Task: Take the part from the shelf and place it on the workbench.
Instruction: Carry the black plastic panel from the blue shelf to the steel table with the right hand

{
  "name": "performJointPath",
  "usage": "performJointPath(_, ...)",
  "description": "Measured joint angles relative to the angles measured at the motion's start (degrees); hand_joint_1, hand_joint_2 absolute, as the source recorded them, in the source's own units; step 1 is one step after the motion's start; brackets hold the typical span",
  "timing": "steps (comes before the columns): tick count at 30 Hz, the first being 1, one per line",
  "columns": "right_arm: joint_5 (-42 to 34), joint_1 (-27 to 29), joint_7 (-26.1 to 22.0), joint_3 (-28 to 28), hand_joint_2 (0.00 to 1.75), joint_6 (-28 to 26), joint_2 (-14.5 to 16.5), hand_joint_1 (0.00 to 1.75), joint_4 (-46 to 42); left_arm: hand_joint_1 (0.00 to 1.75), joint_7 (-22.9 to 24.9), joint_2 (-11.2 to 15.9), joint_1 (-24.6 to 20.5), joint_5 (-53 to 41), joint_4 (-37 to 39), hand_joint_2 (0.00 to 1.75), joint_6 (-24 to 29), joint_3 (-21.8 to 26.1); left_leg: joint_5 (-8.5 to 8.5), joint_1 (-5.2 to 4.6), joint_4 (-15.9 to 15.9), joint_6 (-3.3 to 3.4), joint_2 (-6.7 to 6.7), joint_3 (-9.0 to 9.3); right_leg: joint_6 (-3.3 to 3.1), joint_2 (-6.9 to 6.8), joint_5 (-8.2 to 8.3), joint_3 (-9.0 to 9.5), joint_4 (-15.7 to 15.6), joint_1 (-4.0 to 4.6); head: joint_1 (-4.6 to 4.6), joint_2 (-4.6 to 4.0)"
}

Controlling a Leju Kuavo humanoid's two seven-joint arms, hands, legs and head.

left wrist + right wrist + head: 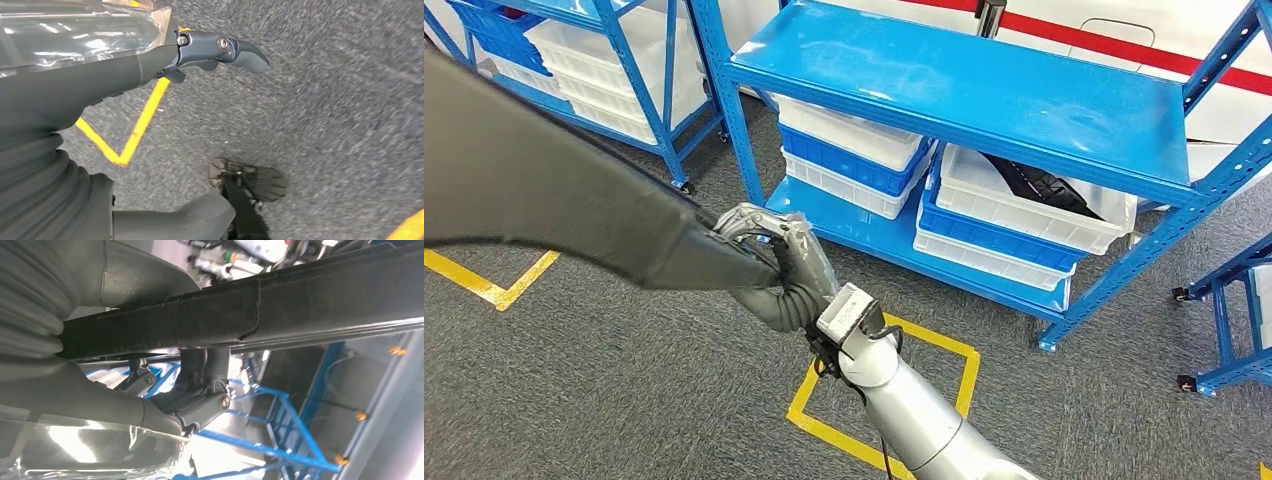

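Head view: the right hand (774, 262), at the end of a silver arm entering from 5 o'clock, sits just left of centre with its fingers wrapped around one end of the part (544, 175), a long, dark, flat panel that runs from the hand out toward 10 o'clock and leaves the frame. The part is held in the air above grey carpet (604, 400) marked with yellow tape lines (824, 385). At 1 o'clock stands a blue shelf rack (984, 90), its top deck bare blue metal; on its lower deck are stacked white and blue bins (1014, 215), one of which contains a dark object. A second blue rack with white bins (614, 70) stands at 11 o'clock. Right wrist view: the part (240, 315) crosses the frame as a dark bar, and the right hand's fingers (207, 390) curl against its underside, gripping it. Left wrist view: the left hand (75, 65) hangs over the carpet, one dark finger (235, 50) extended and nothing visibly held; whether the remaining fingers are spread or curled cannot be told.
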Motion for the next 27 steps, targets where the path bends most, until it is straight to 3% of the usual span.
performJointPath(2, 1.0, 1.8, 0.2, -1.1, 1.75, -2.8, -2.1, 1.71, -2.2, 0.00, -2.0, 0.1, 0.1, -1.6, 0.0, 1.75, -2.0, -0.4, 0.33, 0.03, -0.5, 0.95, -0.96, 0.18, 0.06, 2.00, -2.04, -1.50, 3.5, -0.14, 0.03, 0.00)
performJointPath(4, 3.0, 5.7, -0.2, -2.8, 1.75, -6.7, -5.1, 1.71, -5.6, 0.00, -3.9, 0.5, 0.0, -4.2, 0.0, 1.75, -4.9, -1.5, 0.38, -0.09, -0.5, 1.53, -2.32, 0.15, -0.52, 4.09, -5.35, -5.21, 11.3, -0.34, 0.12, 0.00)
performJointPath(6, 4.8, 10.2, -0.7, -4.7, 1.75, -9.2, -7.6, 1.71, -8.6, 0.00, -4.5, 1.2, -0.1, -6.3, 0.0, 1.75, -7.6, -2.8, 0.37, -0.26, -0.5, 1.71, -3.97, 0.15, -0.45, 4.79, -6.76, -8.16, 16.5, -0.37, 0.37, 0.00)
performJointPath(7, 5.2, 11.9, -0.8, -5.5, 1.75, -9.7, -8.3, 1.71, -9.7, 0.00, -4.4, 1.6, -0.2, -6.7, 0.0, 1.75, -8.3, -3.4, 0.36, -0.34, -0.5, 1.72, -4.65, 0.17, -0.11, 5.00, -6.05, -8.18, 15.8, -0.35, 0.48, 0.01)
performJointPath(9, 5.7, 14.0, -1.0, -6.4, 1.75, -10.0, -9.2, 1.71, -11.7, 0.00, -4.3, 2.1, -0.3, -6.9, 0.0, 1.75, -8.8, -4.2, 0.34, -0.46, -0.4, 1.68, -5.71, 0.22, 0.67, 6.05, -2.57, -5.23, 8.4, -0.41, 0.57, 0.01)
performJointPath(10, 5.9, 14.5, -1.0, -6.7, 1.75, -10.0, -9.4, 1.71, -12.6, 0.00, -4.3, 2.3, -0.5, -7.0, 0.0, 1.75, -8.8, -4.5, 0.27, -0.61, -0.3, 1.57, -6.16, 0.19, 0.72, 6.79, -0.90, -3.51, 4.5, -0.42, 0.55, 0.01)
performJointPath(12, 6.2, 15.1, -1.2, -7.0, 1.75, -10.0, -9.9, 1.71, -13.7, 0.00, -4.3, 2.7, -0.7, -7.0, 0.0, 1.75, -8.8, -5.0, 0.22, -0.81, -0.2, 1.17, -6.84, -0.02, 0.12, 7.71, 0.81, -1.69, 0.6, -0.35, 0.52, 0.00)
performJointPath(14, 6.3, 15.5, -1.2, -7.1, 1.75, -10.0, -10.1, 1.71, -14.5, 0.00, -4.3, 2.9, -0.8, -7.1, 0.0, 1.75, -8.8, -5.2, 0.30, -0.77, -0.2, 0.60, -7.35, -0.22, -0.82, 7.04, 1.14, -1.56, 0.5, -0.26, 0.51, 0.00)
performJointPath(15, 6.3, 15.6, -1.2, -7.1, 1.75, -10.0, -10.1, 1.71, -14.8, 0.00, -4.3, 3.0, -0.7, -7.2, 0.0, 1.75, -8.8, -5.2, 0.10, -0.72, 0.1, 0.33, -6.87, -0.37, -1.23, 6.67, 1.29, -1.49, 0.4, -0.37, 0.51, 0.00)
performJointPath(17, 6.3, 15.7, -1.2, -7.1, 1.75, -10.0, -10.1, 1.71, -15.4, 0.00, -4.3, 3.2, -0.8, -7.3, 0.0, 1.75, -8.8, -5.2, -2.06, -0.66, 3.3, -0.25, -4.42, -1.79, -2.11, 5.74, 1.47, -1.31, 0.1, -0.65, 0.25, 0.00)
performJointPath(19, 6.3, 15.9, -1.2, -7.1, 1.75, -10.0, -10.2, 1.71, -15.7, 0.00, -4.3, 3.3, -0.9, -7.3, 0.0, 1.75, -8.8, -5.4, -5.88, -0.51, 10.5, -0.81, -2.08, -5.08, -2.65, 4.63, 1.37, -1.27, 0.1, -0.50, -0.06, 0.00)
performJointPath(21, 6.4, 16.3, -1.2, -7.1, 1.75, -10.1, -10.4, 1.71, -15.8, 0.00, -4.1, 3.4, -1.0, -7.5, 0.0, 1.75, -8.8, -5.8, -7.65, -0.29, 15.8, -1.19, -1.51, -7.59, -2.76, 3.42, 1.28, -1.27, 0.1, -0.34, -0.07, 0.00)
performJointPath(22, 6.5, 16.5, -1.1, -7.2, 1.75, -10.2, -10.4, 1.71, -15.9, 0.00, -3.8, 3.5, -1.0, -7.6, 0.0, 1.75, -8.8, -5.9, -6.98, -0.22, 15.4, -1.24, -1.35, -7.39, -2.78, 2.81, 1.24, -1.25, 0.1, -0.30, -0.07, 0.00)
performJointPath(25, 7.0, 16.9, -0.1, -7.2, 1.75, -9.3, -10.3, 1.71, -16.5, 0.00, -3.3, 4.0, -1.0, -7.2, -0.1, 1.75, -8.8, -6.1, -2.27, -0.42, 4.9, -0.65, 0.84, -1.55, -2.65, 1.33, 1.05, -1.06, 0.1, 0.01, -0.07, 0.00)
performJointPath(27, 6.9, 16.9, 0.8, -7.3, 1.75, -7.9, -10.1, 1.71, -17.0, 0.00, -4.0, 4.2, -0.9, -6.4, -0.1, 1.75, -8.5, -6.0, -1.12, -0.87, 0.4, 0.08, 1.97, 0.84, -2.30, 0.65, 0.88, -0.97, 0.2, 0.39, -0.01, 0.00)
